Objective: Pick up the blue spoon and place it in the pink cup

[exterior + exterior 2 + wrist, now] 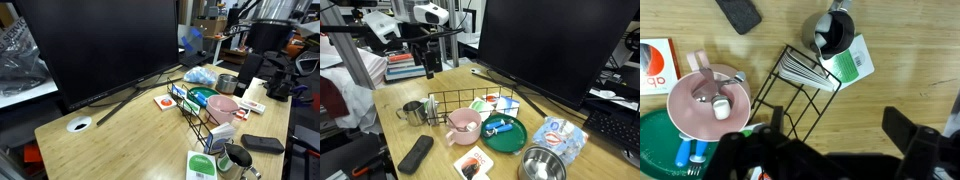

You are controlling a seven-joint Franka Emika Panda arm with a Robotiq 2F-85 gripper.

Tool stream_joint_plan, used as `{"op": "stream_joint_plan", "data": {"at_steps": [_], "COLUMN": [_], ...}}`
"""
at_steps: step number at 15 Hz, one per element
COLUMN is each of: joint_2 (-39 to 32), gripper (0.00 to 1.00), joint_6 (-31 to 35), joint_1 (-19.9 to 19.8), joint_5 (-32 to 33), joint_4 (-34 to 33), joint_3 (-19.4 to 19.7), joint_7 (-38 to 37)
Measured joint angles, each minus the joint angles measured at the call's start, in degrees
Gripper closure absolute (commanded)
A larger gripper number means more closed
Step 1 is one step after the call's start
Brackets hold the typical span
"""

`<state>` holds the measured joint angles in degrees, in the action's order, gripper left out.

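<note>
- Far left in the wrist view, the slim blue plastic spoon (690, 152) lay in the shallow round green dish (652, 135). Its long axis ran roughly up and down that view, and the pink cup hid its upper end.
- Just beside the dish stood the pale pink, low, wide-mouthed plastic cup (675, 115). Small pale things lay inside it, too blurred to name.
- Next came the black wire rack (800, 85), between the pink cup and the shiny silver metal cup (833, 32) on the wooden bench (910, 60).
- The tool (830, 155) was released, its two dark fingers spread wide with nothing between them. The spoon lay well off to its left in this view, beyond the rack.
- In an exterior view the tool (430, 66) hung high above the bench, pointing straight down from the arm and well apart from the dish. The coming move probably called for a sideways shift across the rack, then a descent with the fingers set across the spoon's handle.
</note>
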<state>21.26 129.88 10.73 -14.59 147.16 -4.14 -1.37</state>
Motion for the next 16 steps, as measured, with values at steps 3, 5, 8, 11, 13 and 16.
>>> {"op": "stream_joint_plan", "data": {"at_steps": [3, 5, 8, 11, 13, 16], "joint_2": [0.0, -0.3, -3.5, -9.7, -14.1, -19.5], "gripper": [0.00, 0.00, 0.00, 0.00, 0.00, 0.00], "joint_6": [0.0, 0.2, 1.9, 2.6, 2.6, 2.7], "joint_1": [0.0, -0.2, -2.5, -6.3, -8.5, -10.5], "joint_5": [0.0, 0.0, 0.9, 4.1, 7.7, 12.1], "joint_4": [-0.1, -0.8, -4.8, -9.9, -12.6, -15.3], "joint_3": [0.0, 0.1, 1.2, 3.0, 3.9, 5.0], "joint_7": [0.0, 0.0, -0.1, -0.8, -2.4, -4.9]}}
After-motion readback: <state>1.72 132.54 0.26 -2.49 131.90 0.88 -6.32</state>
